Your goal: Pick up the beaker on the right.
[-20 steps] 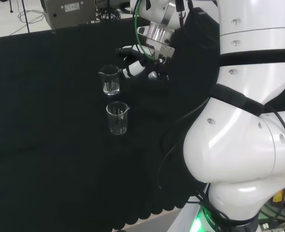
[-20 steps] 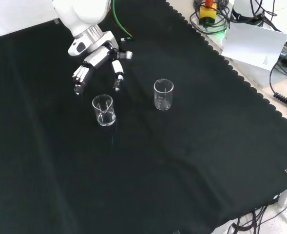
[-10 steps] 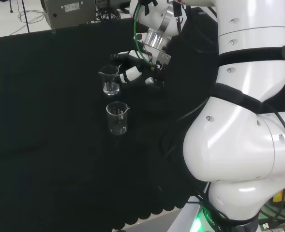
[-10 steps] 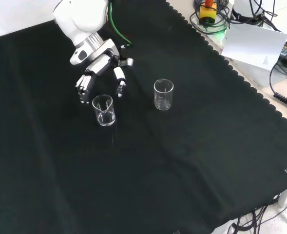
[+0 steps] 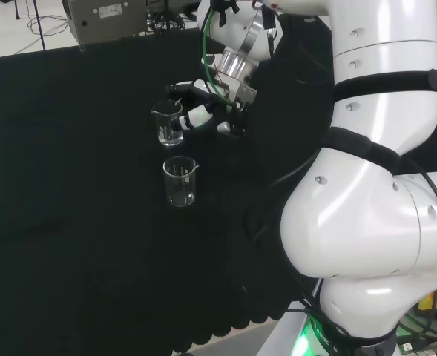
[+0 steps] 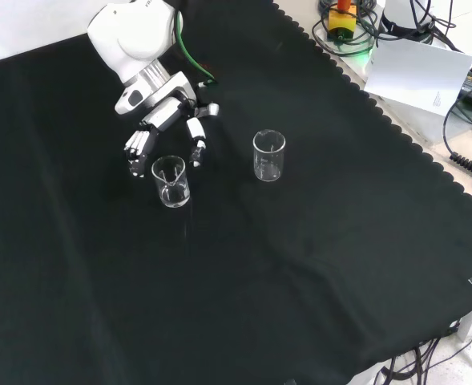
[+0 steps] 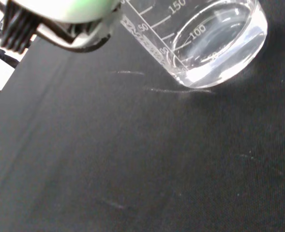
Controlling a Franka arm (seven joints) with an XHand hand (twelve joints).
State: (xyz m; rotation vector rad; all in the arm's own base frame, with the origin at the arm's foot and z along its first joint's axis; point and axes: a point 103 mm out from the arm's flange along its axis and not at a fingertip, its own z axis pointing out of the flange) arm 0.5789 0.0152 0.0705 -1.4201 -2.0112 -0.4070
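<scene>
Hand (image 6: 165, 128) with spread fingers just above left beaker (image 6: 170, 181) — second beaker (image 6: 268, 155) apart, right.

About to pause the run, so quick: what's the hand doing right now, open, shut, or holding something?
Hand: open, fingers spread on either side of the beaker, not curled round it; holding nothing.

A bench covered with black cloth (image 6: 300, 265) carries the ware; the cloth's scalloped edge runs along the right of the front view and along the near side in the head view (image 5: 92, 245). 2 clear glass beakers stand upright on it, apart from each other. In the front view, 1 beaker (image 6: 171, 181) stands left of the other beaker (image 6: 268, 155). In the wrist view, a beaker's base (image 7: 215, 43) rests flat on the cloth (image 7: 132, 159).
</scene>
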